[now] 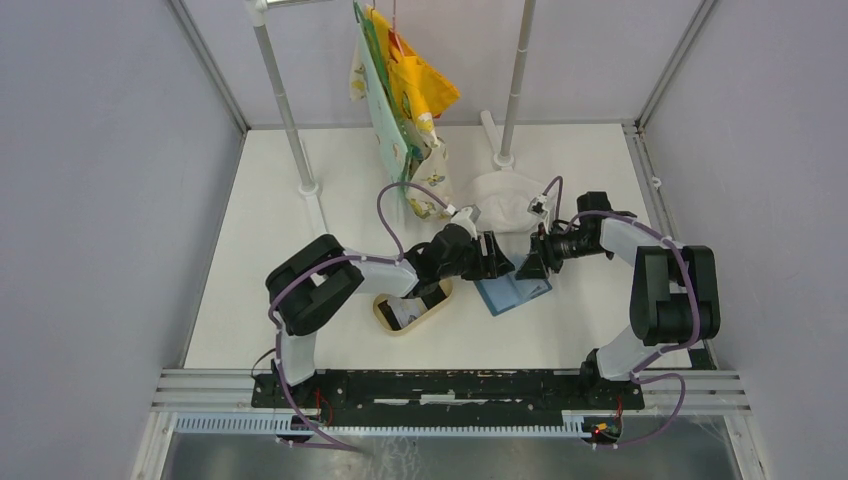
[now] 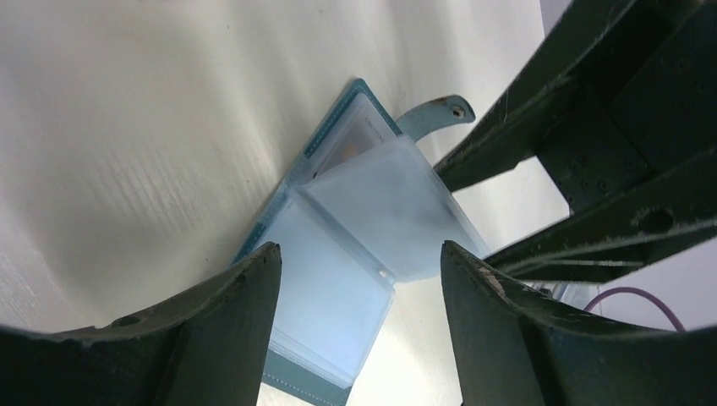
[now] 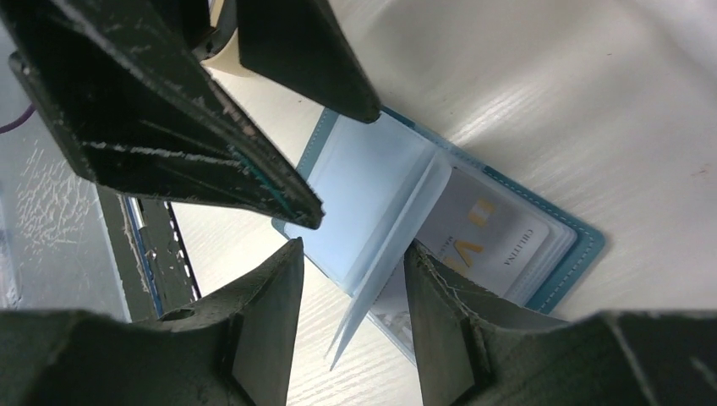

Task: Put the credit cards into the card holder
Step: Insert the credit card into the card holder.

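tan oval tray [image 1: 385, 320] sits nearest. just beyond, the blue stitched card holder [image 1: 510, 296] lies open on the white table [image 1: 270, 230], frosted plastic sleeves fanned. left gripper [image 2: 359, 279] gapes wide above it, empty. right gripper [image 3: 351, 262], half-parted, straddles 1 lifted sleeve.
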